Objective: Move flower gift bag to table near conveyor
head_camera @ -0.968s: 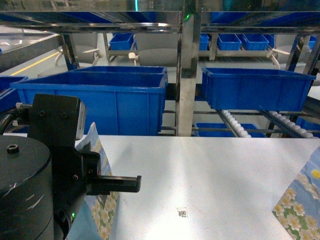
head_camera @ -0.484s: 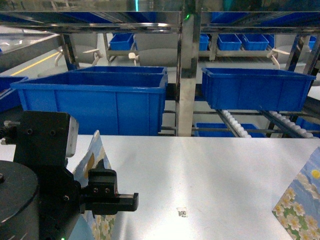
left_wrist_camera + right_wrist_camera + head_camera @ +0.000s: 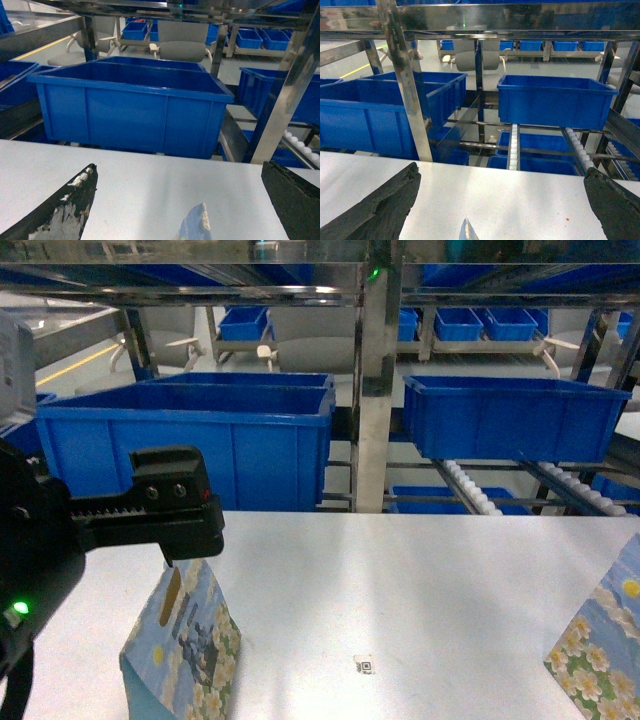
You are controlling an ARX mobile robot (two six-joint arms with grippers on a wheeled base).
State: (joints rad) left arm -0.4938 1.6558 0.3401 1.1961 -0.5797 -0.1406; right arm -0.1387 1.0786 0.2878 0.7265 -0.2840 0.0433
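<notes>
The flower gift bag (image 3: pixel 182 652) stands upright on the white table (image 3: pixel 420 590), at seven o'clock. Above it hangs the left gripper (image 3: pixel 180 200), jaws spread wide, holding nothing. The right gripper (image 3: pixel 502 205) gapes empty too. Beyond, at two o'clock, lies the conveyor (image 3: pixel 470 488).

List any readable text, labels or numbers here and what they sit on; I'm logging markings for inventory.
No words or numbers can be read in any view.
Square code sticker on the table: a pattern, too small to decode.
Flower gift bag: printed flowers and a dark figure, no legible lettering.
</notes>
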